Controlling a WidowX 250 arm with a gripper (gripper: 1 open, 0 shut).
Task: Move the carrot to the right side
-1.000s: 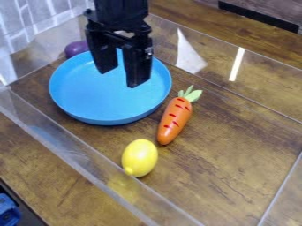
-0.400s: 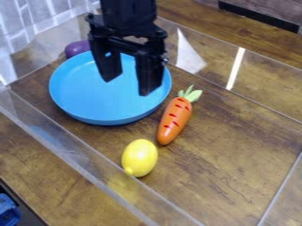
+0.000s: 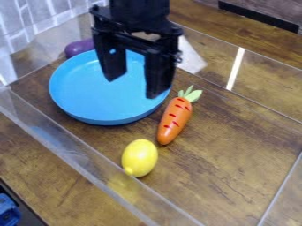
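My black jaws (image 3: 132,88) spread wide over the smooth, round blue plate (image 3: 104,92); the tapered, grooved carrot (image 3: 176,117) lies beside it on the wood-grained surface (image 3: 234,146), near the rounded lemon (image 3: 139,158)

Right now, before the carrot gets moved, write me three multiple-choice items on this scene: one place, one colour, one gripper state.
1. Where is the carrot?
A) in the blue plate
B) on the table beside the plate
C) under the lemon

2. What colour is the lemon?
A) yellow
B) red
C) white

3. How does the gripper stand?
A) shut on the carrot
B) shut on the lemon
C) open

Key:
1 B, bare wood surrounds it.
2 A, its skin shows yellow.
3 C, its fingers stand wide apart.
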